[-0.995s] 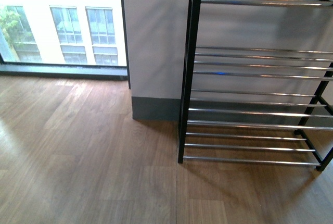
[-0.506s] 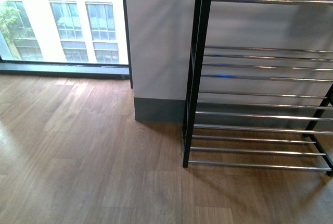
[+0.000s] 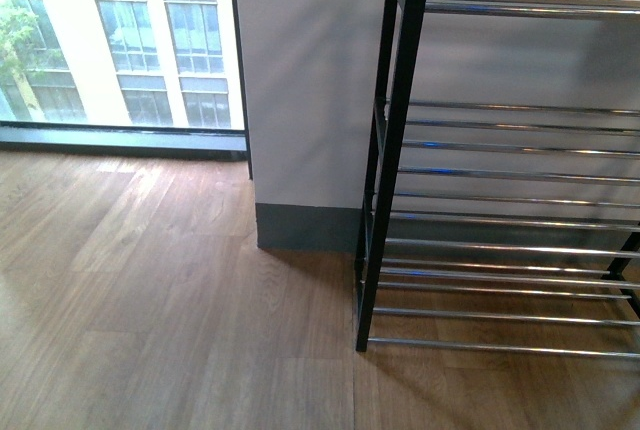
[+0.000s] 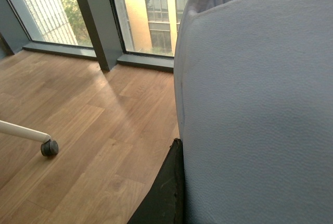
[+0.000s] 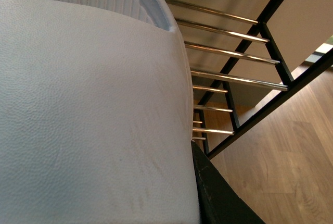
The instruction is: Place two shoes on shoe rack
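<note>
indoor living space, wood plank floor (image 3: 150,300), floor-length window (image 3: 120,40), shoe rack (image 3: 500,200) by wall

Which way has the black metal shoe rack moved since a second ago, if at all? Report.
Yes: in the front view the black metal shoe rack has shifted right against the grey skirting board, perhaps through camera motion.

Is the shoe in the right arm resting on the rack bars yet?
Cannot tell. In the right wrist view the shoe's upper hides the nearest part of the rack; neither contact nor gap shows.
</note>
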`<state>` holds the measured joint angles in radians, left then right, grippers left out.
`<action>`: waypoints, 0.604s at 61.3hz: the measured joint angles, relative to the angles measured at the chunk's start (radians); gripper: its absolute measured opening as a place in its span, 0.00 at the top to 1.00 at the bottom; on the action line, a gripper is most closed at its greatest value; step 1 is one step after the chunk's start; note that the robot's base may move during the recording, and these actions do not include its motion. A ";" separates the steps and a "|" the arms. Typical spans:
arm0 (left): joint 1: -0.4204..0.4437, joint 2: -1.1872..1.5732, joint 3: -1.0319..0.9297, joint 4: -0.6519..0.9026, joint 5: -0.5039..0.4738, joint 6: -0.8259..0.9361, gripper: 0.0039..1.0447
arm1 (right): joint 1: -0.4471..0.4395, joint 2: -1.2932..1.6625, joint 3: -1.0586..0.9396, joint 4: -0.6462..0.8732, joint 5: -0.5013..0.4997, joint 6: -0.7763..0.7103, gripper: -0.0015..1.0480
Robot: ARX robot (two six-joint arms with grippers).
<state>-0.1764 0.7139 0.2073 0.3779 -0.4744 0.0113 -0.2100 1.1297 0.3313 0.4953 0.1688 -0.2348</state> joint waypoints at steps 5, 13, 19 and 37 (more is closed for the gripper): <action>0.000 0.000 0.000 0.000 0.000 0.000 0.98 | 0.000 0.000 0.000 0.000 0.002 0.000 0.98; 0.000 0.000 0.000 0.000 -0.001 0.000 0.98 | 0.000 0.000 0.000 0.000 0.002 0.000 0.98; 0.000 0.000 0.000 0.000 0.000 0.000 0.98 | 0.000 0.000 0.000 0.000 0.002 0.000 0.98; 0.000 0.000 0.000 0.000 0.000 0.000 0.98 | 0.000 0.000 0.000 0.000 0.002 0.000 0.98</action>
<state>-0.1764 0.7135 0.2073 0.3779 -0.4747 0.0113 -0.2100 1.1297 0.3313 0.4953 0.1707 -0.2348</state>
